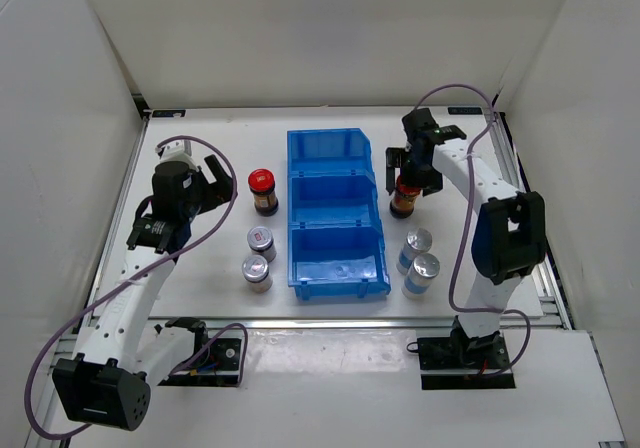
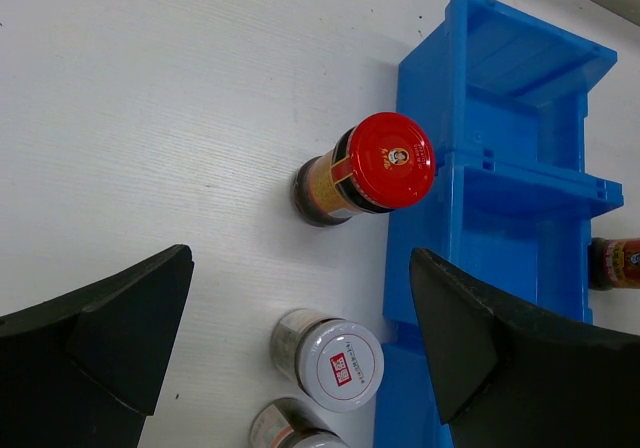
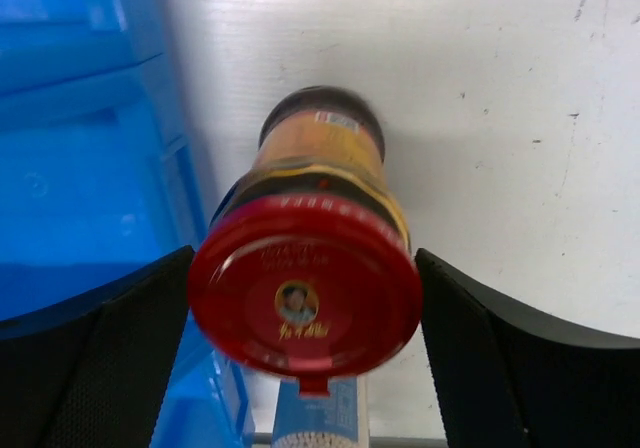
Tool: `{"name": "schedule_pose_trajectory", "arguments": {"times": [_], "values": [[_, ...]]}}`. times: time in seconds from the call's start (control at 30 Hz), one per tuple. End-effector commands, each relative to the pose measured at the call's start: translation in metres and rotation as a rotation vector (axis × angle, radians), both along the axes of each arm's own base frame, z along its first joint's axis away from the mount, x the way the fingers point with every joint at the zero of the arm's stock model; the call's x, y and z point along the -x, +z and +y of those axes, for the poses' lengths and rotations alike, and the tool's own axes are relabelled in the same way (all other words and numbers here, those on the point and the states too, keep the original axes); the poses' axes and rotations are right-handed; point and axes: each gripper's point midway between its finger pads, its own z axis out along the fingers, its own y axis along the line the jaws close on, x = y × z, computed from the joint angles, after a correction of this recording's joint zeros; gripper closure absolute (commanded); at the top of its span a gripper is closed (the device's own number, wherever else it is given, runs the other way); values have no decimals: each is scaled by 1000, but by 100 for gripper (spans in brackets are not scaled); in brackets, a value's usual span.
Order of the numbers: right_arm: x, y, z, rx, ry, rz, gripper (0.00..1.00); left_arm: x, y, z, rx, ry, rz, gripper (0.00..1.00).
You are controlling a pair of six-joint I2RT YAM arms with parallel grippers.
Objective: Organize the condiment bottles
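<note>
Red cap of the right brown bottle [image 3: 320,158], not yet clamped between the fingers of the right gripper [image 3: 303,263]; left gripper [image 2: 300,258] spread open, the left brown bottle [image 2: 365,168] standing clear beyond its fingertips.

bright even light; soft shadows; right wrist view blurs red-capped bottle [image 3: 305,298]; other views sharp.

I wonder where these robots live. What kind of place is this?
Probably a robot test lab, not a kitchen: plain white walls box in a table, two robot arms are bolted at its edge, and bottles sit beside a blue bin.
</note>
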Motion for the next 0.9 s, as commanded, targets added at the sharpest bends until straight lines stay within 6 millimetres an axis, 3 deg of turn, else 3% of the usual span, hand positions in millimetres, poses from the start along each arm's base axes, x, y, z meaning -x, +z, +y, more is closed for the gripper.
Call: {"name": "schedule_pose_trajectory", "arguments": {"times": [0.0, 0.2, 0.23, 0.33, 0.4, 0.43, 0.47, 0.53, 0.6, 0.63, 0.73, 0.77, 0.83, 0.87], "values": [[-24, 13, -2, 26, -45, -76, 11, -1, 14, 0, -5, -2, -29, 0], [-30, 25, -8, 115, -74, -140, 47, -1, 14, 0, -5, -2, -29, 0], [-31, 30, -14, 141, -89, -160, 58, -1, 14, 0, -5, -2, -29, 0], [-42, 63, -9, 145, -98, -258, 84, -1, 14, 0, -5, -2, -29, 0], [-52, 102, -2, 120, -106, -359, 90, -1, 14, 0, -5, -2, -29, 0], [-56, 116, 10, 105, -76, -399, 97, -1, 14, 0, -5, -2, -29, 0], [-62, 125, 12, 99, -72, -423, 100, -1, 14, 0, -5, -2, -29, 0], [-74, 151, 38, 54, -8, -483, 100, -1, 14, 0, -5, -2, -29, 0], [-83, 163, 50, 35, 22, -505, 100, -2, 11, 2, -3, 11, -20, 0], [-94, 171, 65, 15, 48, -531, 100, -1, 9, 2, -5, 11, -11, 0], [-98, 165, 90, -42, 120, -492, 100, -1, 9, 2, -5, 11, -11, 0], [-102, 152, 102, -52, 145, -462, 100, -2, 7, 2, -6, 11, -2, 0], [-108, 149, 112, -88, 156, -456, 100, -2, 7, 2, -6, 11, -2, 0], [-112, 135, 118, -94, 167, -434, 100, -2, 7, 2, -6, 11, -2, 0]]}}
